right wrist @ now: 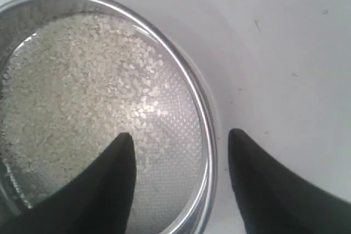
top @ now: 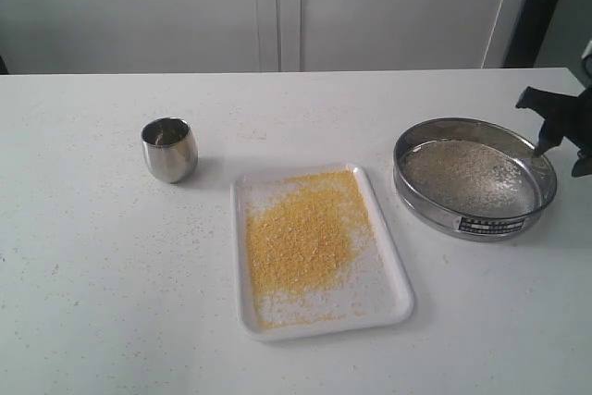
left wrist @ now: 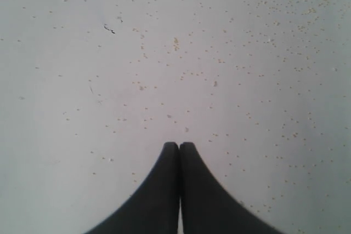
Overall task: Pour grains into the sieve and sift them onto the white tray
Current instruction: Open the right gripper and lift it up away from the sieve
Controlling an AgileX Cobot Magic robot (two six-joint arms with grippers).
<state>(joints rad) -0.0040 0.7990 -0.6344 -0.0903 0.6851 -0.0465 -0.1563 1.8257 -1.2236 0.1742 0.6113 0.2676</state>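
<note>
The sieve [top: 435,215] rests on the table at the right and holds pale whitish grains [top: 467,173]. Yellow grains [top: 301,233] lie spread over the white tray [top: 384,279] in the middle. My right gripper [top: 562,156] is open at the sieve's far right edge. In the right wrist view this gripper [right wrist: 181,134] straddles the sieve's rim [right wrist: 209,154], one finger over the mesh and the whitish grains [right wrist: 82,80], the other outside. My left gripper [left wrist: 179,144] is shut on nothing above bare tabletop and does not show in the exterior view.
A small steel cup [top: 170,149] stands upright to the left of the tray. Stray grains [left wrist: 274,42] dot the white tabletop around the tray and under the left gripper. A white wall runs behind the table's far edge.
</note>
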